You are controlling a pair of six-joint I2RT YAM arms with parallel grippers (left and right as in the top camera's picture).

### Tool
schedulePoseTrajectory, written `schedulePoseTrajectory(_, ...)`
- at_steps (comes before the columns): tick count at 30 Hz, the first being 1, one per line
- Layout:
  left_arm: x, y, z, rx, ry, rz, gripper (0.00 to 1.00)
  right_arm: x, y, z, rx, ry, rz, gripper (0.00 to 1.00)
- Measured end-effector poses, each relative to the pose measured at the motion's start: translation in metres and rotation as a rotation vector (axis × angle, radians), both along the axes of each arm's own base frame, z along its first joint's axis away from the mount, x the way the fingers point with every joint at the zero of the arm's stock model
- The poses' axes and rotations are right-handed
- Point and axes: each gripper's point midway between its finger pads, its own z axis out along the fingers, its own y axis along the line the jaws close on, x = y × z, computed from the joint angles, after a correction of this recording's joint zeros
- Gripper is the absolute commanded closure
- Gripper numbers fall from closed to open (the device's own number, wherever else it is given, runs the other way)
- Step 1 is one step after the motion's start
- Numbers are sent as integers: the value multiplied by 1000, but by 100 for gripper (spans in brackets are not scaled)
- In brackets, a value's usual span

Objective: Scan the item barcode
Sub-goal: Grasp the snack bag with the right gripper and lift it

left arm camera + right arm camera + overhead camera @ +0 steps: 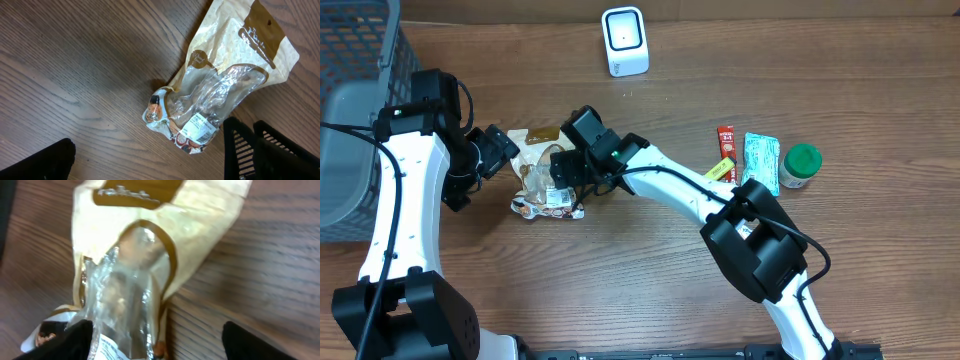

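Centrally, the bag (542, 170) lay flat on the table (650, 290), between the two arms. It was a tan pouch with a clear window, and a white label (202, 127) at its lower end faced up.

Left gripper (500, 150): claw wide, nothing held. It stood just beside the bag's upper end; it was not touching the bag.

Right gripper (570, 172): claw wide, nothing held. It was positioned low over the bag's lower end. In the right wrist view, one of its fingers (65, 340) sat at the bag's edge and the other was clear of it on bare wood, so the bag lay between them ungripped.

The scanner (624, 40), a white unit, stood at the far edge of the table, well apart from the bag.

Other items:
- A grey basket (360, 50) occupied the far left corner.
- A red packet (725, 140), a teal packet (761, 162) and a green-lidded jar (802, 165) lay in a row to the right, near the right arm and apart from the bag.
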Motion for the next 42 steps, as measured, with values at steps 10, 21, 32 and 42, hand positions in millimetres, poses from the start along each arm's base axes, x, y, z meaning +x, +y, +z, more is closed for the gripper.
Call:
schedulePoseTrajectory(10, 0, 0, 0, 0, 0, 0, 0, -8, 19, -4, -24, -73, 11, 26)
schedulePoseTrajectory(21, 0, 0, 0, 0, 0, 0, 0, -25, -18, -27, -231, -21, -55, 40)
schedulePoseTrajectory(32, 0, 0, 0, 0, 0, 0, 0, 0, -119, -3, -323, 153, -373, 45)
schedulePoseTrajectory(42, 0, 0, 0, 0, 0, 0, 0, 16, -120, 9, -307, 72, -382, 60)
